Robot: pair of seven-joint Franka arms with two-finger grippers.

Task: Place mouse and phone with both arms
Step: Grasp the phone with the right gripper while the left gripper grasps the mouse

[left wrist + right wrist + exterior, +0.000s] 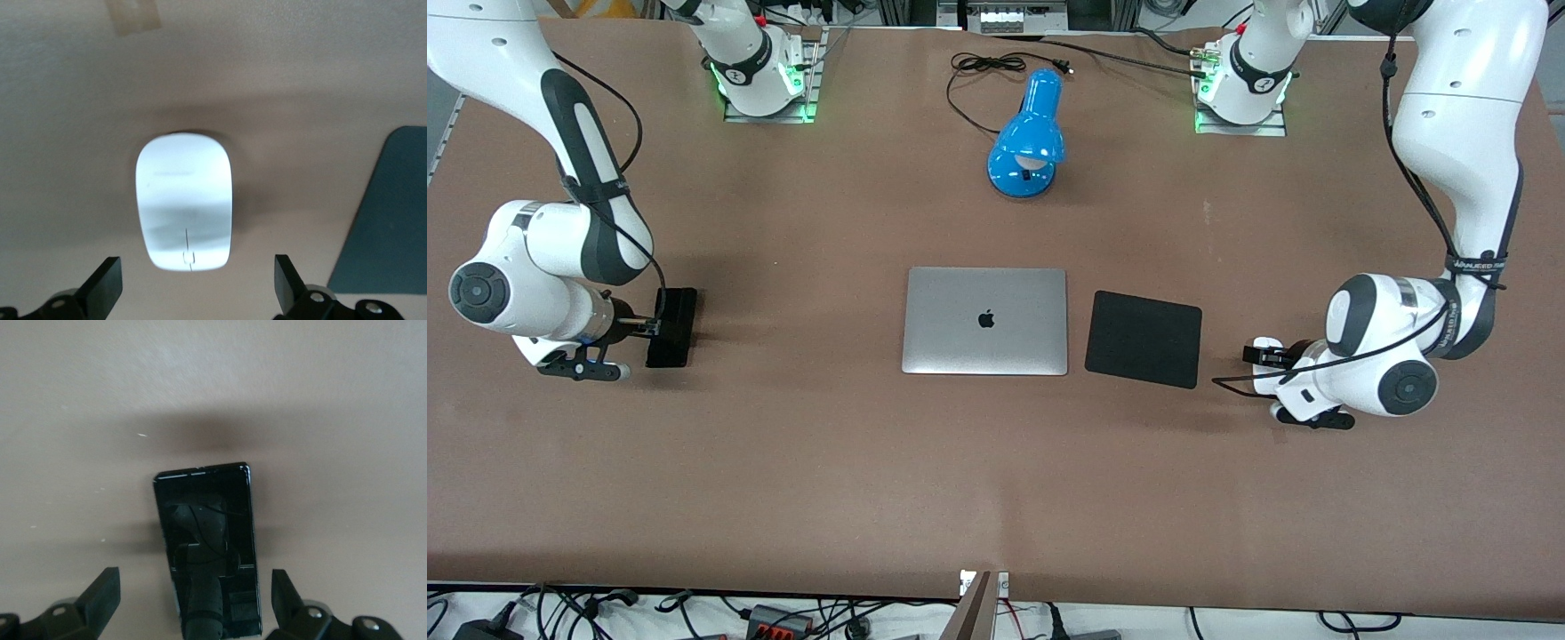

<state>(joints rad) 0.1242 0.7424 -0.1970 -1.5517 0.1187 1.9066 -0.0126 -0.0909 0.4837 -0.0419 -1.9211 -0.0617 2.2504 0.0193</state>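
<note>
White mouse (184,200) shows whole only between left pincer (198,283) fingers.

Right claw (660,327) seemingly over phone (672,327)

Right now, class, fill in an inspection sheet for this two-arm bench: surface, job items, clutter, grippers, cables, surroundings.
Surface: brown table mat, flat, faint specks.
Job's things: small white oval mouse beside black square pad, toward the left arm's end; slim black glossy phone flat toward the right arm's end.
Clutter: closed silver laptop mid-table; blue desk lamp farther from the front camera.
Grippers: left gripper open, straddling the mouse; right gripper open over the phone.
Cables: black lamp cord looped on the table.
Surroundings: loose wiring along the near edge.
</note>
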